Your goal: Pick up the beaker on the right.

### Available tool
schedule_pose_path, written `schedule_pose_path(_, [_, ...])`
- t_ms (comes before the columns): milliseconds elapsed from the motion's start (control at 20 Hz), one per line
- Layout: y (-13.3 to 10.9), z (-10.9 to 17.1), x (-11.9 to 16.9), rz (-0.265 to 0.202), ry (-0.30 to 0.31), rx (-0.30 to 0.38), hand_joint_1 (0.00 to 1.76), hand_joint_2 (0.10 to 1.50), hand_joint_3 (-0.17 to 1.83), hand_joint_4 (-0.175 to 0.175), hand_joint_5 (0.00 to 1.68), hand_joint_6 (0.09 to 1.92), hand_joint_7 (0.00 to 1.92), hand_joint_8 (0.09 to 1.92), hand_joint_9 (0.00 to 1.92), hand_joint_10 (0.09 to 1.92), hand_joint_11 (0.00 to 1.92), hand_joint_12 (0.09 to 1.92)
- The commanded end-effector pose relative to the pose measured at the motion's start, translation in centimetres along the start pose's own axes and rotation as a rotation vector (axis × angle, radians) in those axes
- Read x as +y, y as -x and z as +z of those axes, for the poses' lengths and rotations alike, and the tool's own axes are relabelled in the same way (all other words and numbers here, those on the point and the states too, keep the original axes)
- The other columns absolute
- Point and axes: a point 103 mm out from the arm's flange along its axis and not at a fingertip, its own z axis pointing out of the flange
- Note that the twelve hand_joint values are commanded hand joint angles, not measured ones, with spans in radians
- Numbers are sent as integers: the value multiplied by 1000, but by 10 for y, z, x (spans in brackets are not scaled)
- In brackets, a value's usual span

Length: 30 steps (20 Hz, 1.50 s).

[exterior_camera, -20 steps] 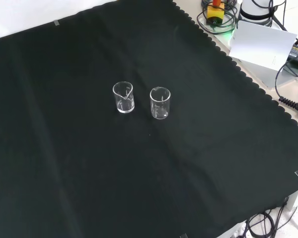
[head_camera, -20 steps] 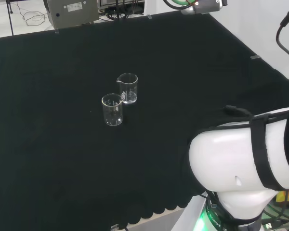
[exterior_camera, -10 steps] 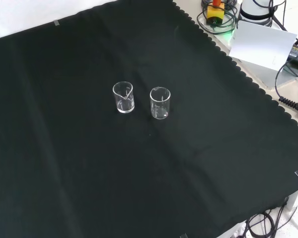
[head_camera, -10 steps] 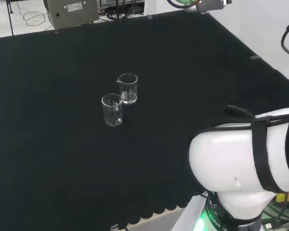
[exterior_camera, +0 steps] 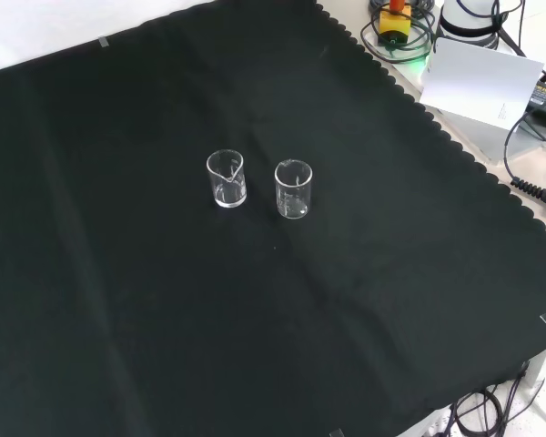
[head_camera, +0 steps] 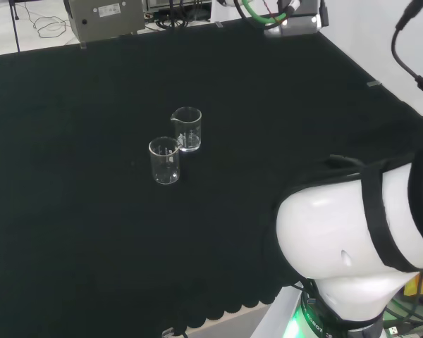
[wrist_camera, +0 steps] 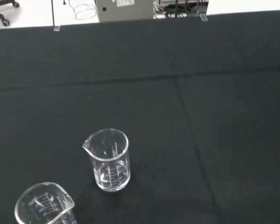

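Beakers unmoved this past second, only my arm's far end (head_camera: 292, 20) has dipped in at the head view's one o'clock edge, so my reach is just beginning toward the right beaker (head_camera: 187, 128), at one o'clock of its twin (head_camera: 164, 160); my hand's state I cannot tell.

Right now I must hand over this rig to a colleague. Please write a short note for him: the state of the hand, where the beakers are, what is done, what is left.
Hand: no view lets me judge its fingers; it holds nothing from the cloth.
Beakers: two clear beakers stand upright and close together on the black cloth. In the head view, the right beaker is a little farther off and the left beaker nearer. Both look empty.
Done: nothing; neither beaker is touched or lifted.
Left: bring the hand to the right beaker, close on it, lift it.
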Motion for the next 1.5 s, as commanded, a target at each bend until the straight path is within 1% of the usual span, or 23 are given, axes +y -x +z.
schedule_pose_path(50, [6,50,42,-15,-21,31,246,1194,275,-25,278,87,19,466,146,686,0,1394])
schedule_pose_path(200, [5,72,71,-36,-22,70,351,1142,269,-28,298,87,53,517,202,696,17,1401])
schedule_pose_path(400, [7,93,109,-53,-20,115,427,1103,271,-30,323,87,77,554,246,704,36,1405])
schedule_pose_path(550, [11,112,134,-66,-36,146,469,1074,272,-32,332,87,85,569,265,705,45,1404])
schedule_pose_path(650, [15,128,147,-75,-35,207,497,1046,271,-33,335,87,86,575,271,703,47,1403])
schedule_pose_path(700, [16,136,153,-80,-42,218,515,1027,268,-33,336,87,86,578,273,702,48,1403])
schedule_pose_path(1000, [15,182,175,-126,-89,257,596,913,352,-34,343,87,88,608,302,688,50,1402])
schedule_pose_path(1100, [14,196,180,-151,-119,282,649,867,361,-33,343,87,113,620,331,696,55,1406])
schedule_pose_path(1200, [10,209,182,-180,-124,306,689,815,394,-33,346,87,127,628,362,693,77,1403])
schedule_pose_path(1300, [6,222,184,-219,-142,317,715,782,412,-33,356,87,140,634,384,693,96,1405])
schedule_pose_path(1400, [3,233,184,-246,-156,328,733,761,420,-32,366,87,152,640,395,694,104,1406])
schedule_pose_path(1500, [0,242,184,-263,-168,338,748,723,457,-31,382,87,163,645,402,687,110,1402])
